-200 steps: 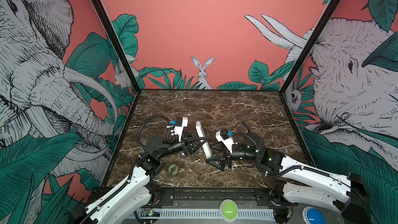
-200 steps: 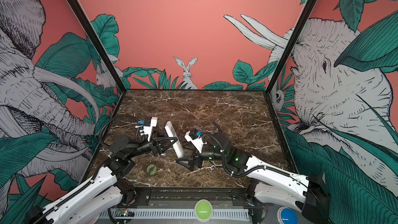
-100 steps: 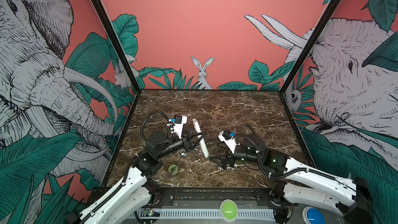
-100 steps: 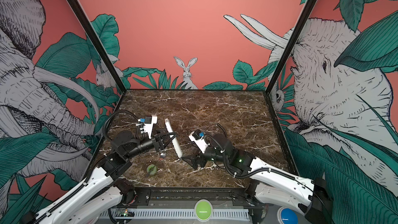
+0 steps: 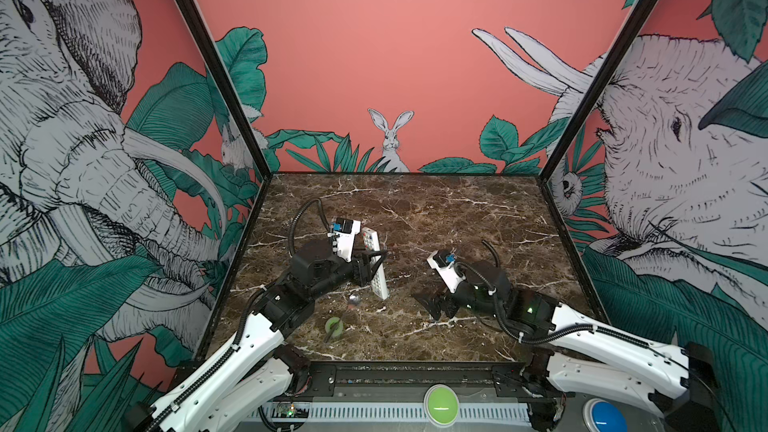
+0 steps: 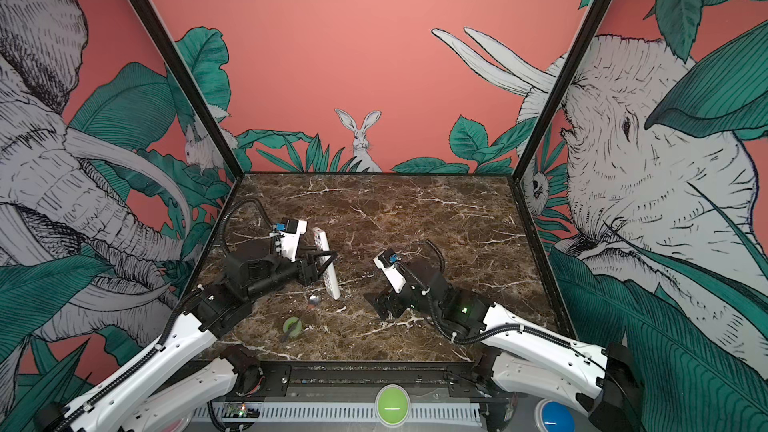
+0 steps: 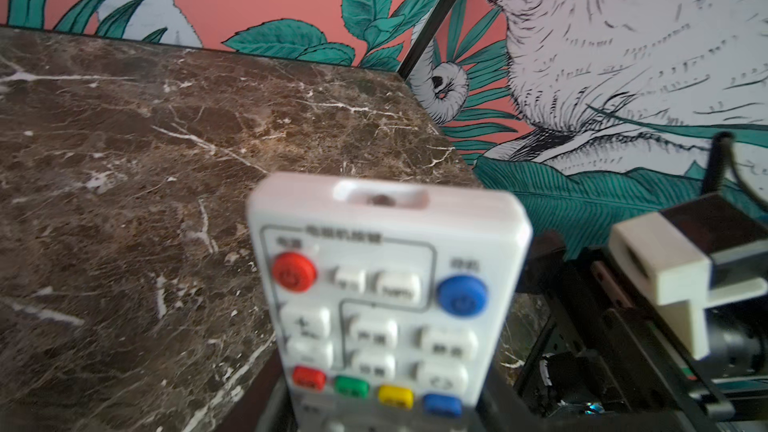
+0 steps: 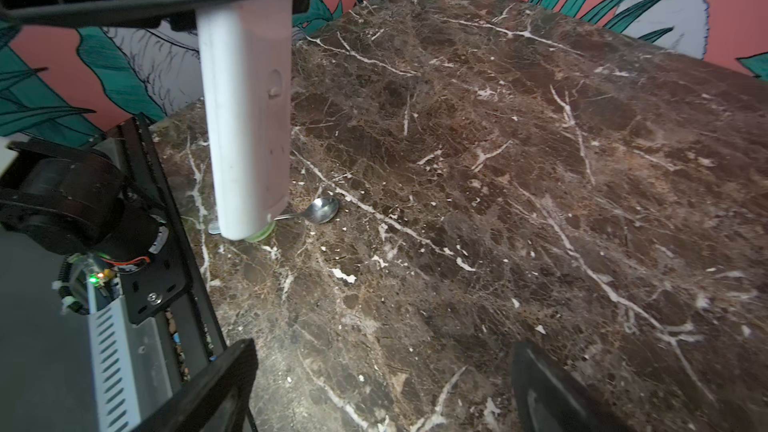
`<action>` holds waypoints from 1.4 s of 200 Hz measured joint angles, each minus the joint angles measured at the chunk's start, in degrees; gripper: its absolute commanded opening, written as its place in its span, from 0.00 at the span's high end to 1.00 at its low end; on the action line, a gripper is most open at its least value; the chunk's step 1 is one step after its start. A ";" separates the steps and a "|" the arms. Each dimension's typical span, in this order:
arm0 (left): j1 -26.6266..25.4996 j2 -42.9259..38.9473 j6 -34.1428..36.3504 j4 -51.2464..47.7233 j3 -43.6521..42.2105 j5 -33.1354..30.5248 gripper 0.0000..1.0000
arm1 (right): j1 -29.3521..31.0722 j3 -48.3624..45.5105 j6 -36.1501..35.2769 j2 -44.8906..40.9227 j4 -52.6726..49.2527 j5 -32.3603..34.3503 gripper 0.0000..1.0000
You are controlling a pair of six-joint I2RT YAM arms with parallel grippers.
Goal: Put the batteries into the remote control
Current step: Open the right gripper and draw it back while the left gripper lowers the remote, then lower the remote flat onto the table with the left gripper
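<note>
The remote control (image 5: pixel 379 276) (image 6: pixel 328 272), a long white bar, hangs tilted above the marble with my left gripper (image 5: pixel 374 261) (image 6: pixel 323 261) shut on its middle. Its button face (image 7: pixel 382 292) fills the left wrist view, with the coloured buttons near the jaws. Its plain white back (image 8: pixel 249 118) shows in the right wrist view. My right gripper (image 5: pixel 430 305) (image 6: pixel 380 305) stands open and low over the table, well to the right of the remote. Nothing lies between its fingers (image 8: pixel 220 380). No batteries show in any view.
A small metal spoon (image 5: pixel 354 299) (image 6: pixel 313 299) (image 8: pixel 324 209) lies on the marble below the remote's lower end. A round green object (image 5: pixel 333 324) (image 6: pixel 292 324) sits nearer the front edge. Printed walls close in the table at the left, back and right.
My right gripper has left the remote's lower end, drawn back to the right and opened wider. The left gripper has carried the remote left and turned it.
</note>
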 measured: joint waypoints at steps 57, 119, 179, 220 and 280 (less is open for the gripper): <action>0.00 7.93 0.66 -11.82 5.81 -7.98 0.85 | -0.26 0.00 -1.51 0.28 -0.63 7.89 0.03; 0.00 13.62 -0.70 -16.52 5.81 -13.46 0.85 | -1.70 -0.42 -1.64 0.57 -1.33 11.82 0.01; -1.97 21.66 -4.66 -16.70 5.84 -16.15 0.83 | -4.48 -2.75 0.52 2.45 -1.88 11.17 0.01; -5.60 27.74 -7.87 -15.21 6.80 -17.16 0.80 | -6.03 -4.33 2.05 2.93 -1.64 9.90 0.01; -7.30 34.97 -12.22 -11.87 6.88 -17.22 0.78 | -7.74 -7.08 3.30 2.84 -0.66 8.22 0.01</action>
